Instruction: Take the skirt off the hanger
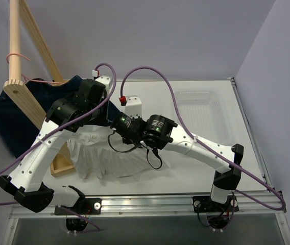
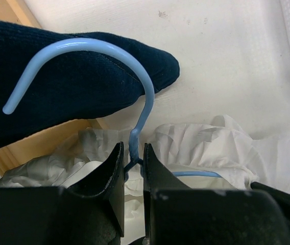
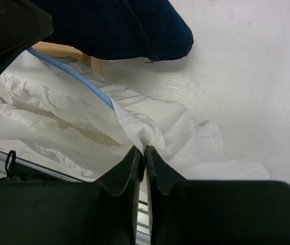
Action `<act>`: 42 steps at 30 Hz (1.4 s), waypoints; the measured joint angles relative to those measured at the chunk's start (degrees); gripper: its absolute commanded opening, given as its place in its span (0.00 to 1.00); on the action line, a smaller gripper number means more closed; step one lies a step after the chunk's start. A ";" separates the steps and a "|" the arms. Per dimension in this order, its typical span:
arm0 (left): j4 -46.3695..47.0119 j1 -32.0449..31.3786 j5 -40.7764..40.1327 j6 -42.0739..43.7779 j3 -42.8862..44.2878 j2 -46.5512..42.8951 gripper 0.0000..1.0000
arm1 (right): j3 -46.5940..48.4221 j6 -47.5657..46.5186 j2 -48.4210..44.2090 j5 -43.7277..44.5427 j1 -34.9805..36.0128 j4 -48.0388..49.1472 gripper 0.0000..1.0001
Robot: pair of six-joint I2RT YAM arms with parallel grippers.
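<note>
Blue hanger (mostly under skirt)

no readable text, no labels, no brands, no numbers, no signs anywhere

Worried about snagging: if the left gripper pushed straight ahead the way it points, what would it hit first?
Shut on the hanger, the left gripper would likely meet the dark navy garment behind the hook first, though depth is unclear.

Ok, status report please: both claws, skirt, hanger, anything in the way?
Left claw shut on thin light-blue wire hanger, below hook. Right claw pinching white ruffled fabric skirt; not yet off. Dark navy garment behind hook.
</note>
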 measured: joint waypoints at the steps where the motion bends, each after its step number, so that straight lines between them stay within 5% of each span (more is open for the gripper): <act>1: 0.00 0.00 0.00 0.00 0.00 0.00 0.02 | -0.39 0.09 -0.28 -0.02 0.00 0.00 0.00; 13: -0.07 -0.22 0.02 0.44 0.00 -0.17 0.02 | -6.40 2.80 -4.37 0.13 0.00 0.33 0.00; 24: 0.11 -0.96 1.36 0.46 -0.31 -6.56 0.02 | -20.74 9.75 -18.69 0.92 0.02 2.75 0.00; 42: -1.49 -1.09 3.85 -1.73 1.70 -9.31 0.02 | -30.69 19.58 -33.86 1.75 0.02 -1.11 0.00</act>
